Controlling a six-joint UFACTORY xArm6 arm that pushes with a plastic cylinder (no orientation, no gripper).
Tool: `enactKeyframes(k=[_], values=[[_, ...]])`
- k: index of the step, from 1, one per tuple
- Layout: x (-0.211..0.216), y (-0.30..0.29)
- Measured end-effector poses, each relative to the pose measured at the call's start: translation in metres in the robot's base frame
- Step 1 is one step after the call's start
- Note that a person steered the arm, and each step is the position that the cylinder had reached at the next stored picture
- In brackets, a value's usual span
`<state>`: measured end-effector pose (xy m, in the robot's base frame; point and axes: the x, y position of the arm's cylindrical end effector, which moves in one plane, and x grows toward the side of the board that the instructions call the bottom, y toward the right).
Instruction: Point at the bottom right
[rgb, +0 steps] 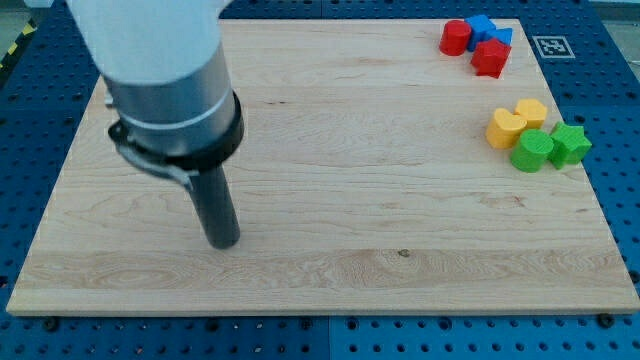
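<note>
Nearest us, our tip (223, 241) rests bare on the board (400, 280), left of centre, grasping nothing, well apart from the blocks and the board's bottom right corner (610, 295).

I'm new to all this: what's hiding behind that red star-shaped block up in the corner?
A blue block sits behind the red star block, at the view's top; its lower part is covered, so its shape is unclear. A red cylinder stands beside them.
</note>
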<state>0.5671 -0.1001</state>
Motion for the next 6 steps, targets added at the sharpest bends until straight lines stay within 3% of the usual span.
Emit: enactKeyframes(k=[1,2,6], values=[[0.027,0.018],[0.033,0.077],[0.016,0.444]])
